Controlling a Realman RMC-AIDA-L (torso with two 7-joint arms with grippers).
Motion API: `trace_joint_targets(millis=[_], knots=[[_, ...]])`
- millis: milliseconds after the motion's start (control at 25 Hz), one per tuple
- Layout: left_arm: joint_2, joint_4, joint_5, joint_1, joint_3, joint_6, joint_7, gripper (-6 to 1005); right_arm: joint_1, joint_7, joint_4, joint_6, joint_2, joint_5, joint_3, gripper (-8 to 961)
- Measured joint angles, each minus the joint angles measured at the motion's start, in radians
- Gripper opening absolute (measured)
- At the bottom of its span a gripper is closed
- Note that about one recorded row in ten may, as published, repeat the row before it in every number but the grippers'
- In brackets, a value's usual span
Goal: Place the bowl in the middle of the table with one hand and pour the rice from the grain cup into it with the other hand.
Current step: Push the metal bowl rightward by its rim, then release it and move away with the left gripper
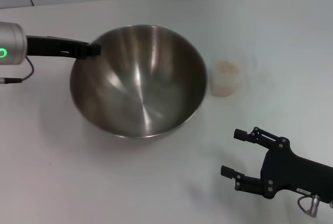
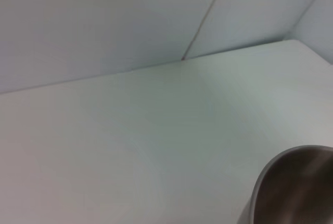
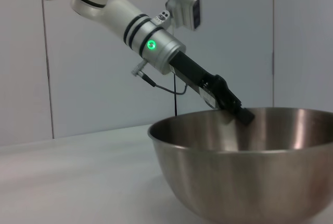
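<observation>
My left tool (image 1: pixel 94 49) pinches the bowl (image 1: pixel 139 81) rim: thin steel, slick, light. Right tool (image 1: pixel 234 154) released; ahead, grain cup (image 1: pixel 224 79) — flimsy, take mid-wall.

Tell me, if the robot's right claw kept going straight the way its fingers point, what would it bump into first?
Probably the steel bowl. The right gripper is open, pointing left across bare white table toward the near side of the steel bowl. Height is hard to judge, so just a graze on the bowl's near wall can't be ruled out.
</observation>
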Motion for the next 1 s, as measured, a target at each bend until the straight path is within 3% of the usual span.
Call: trace_joint_targets(millis=[200,640,880,1000], knots=[[0.001,-0.070,-0.001,-0.027,0.034,-0.060,0.017,110,0.002,0.000,0.000,-0.001,0.000,0.000,0.000,814],[0.001,-0.066,-0.021,-0.014,0.048,-0.076,0.043,168,0.004,-0.001,0.000,-0.001,0.000,0.001,0.000,815],[0.005,-0.004,-0.045,0.008,0.048,-0.020,0.078,199,0.004,-0.005,0.000,0.003,0.000,0.004,0.002,816],[0.006,0.085,-0.051,0.046,0.047,0.060,0.139,215,0.003,-0.005,0.000,0.003,0.000,0.007,0.014,816]])
